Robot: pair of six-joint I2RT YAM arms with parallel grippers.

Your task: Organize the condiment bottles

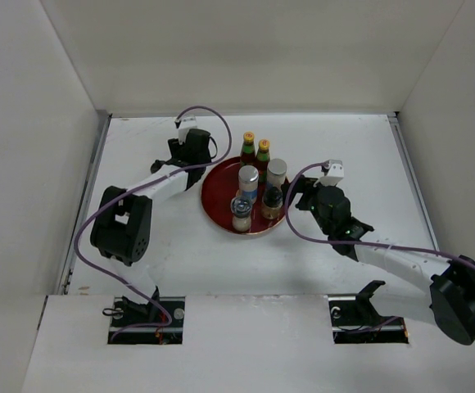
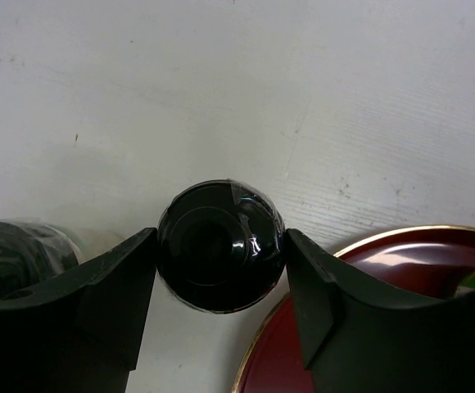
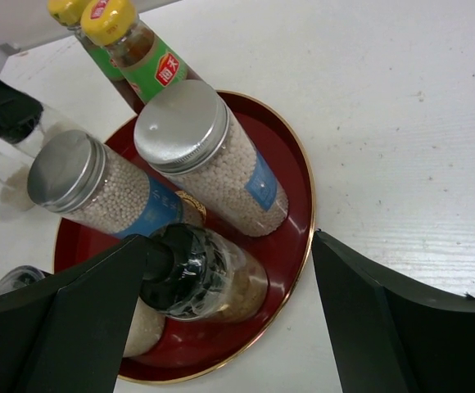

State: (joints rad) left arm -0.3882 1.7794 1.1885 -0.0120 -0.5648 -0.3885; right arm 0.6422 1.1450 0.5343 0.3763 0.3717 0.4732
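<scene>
A round red tray (image 1: 218,196) holds two red sauce bottles with yellow caps (image 1: 248,146) (image 1: 264,153), two silver-lidded jars (image 1: 277,173) (image 1: 248,181) and two dark-capped shakers (image 1: 272,201) (image 1: 242,213). My left gripper (image 1: 192,152) stands just left of the tray and is shut on a third dark-capped shaker (image 2: 219,246); both fingers press its cap, and the tray rim (image 2: 401,235) lies right beside it. My right gripper (image 3: 231,282) is open and straddles the tray's right rim (image 3: 307,213). Its left finger is next to a shaker's cap (image 3: 184,274), and its right finger is over bare table.
White walls enclose the table on three sides. The left arm's purple cable (image 1: 190,112) loops behind the left gripper. The table (image 1: 344,139) is white around the tray. In the right wrist view the jars (image 3: 196,151) (image 3: 86,184) stand close behind the shaker.
</scene>
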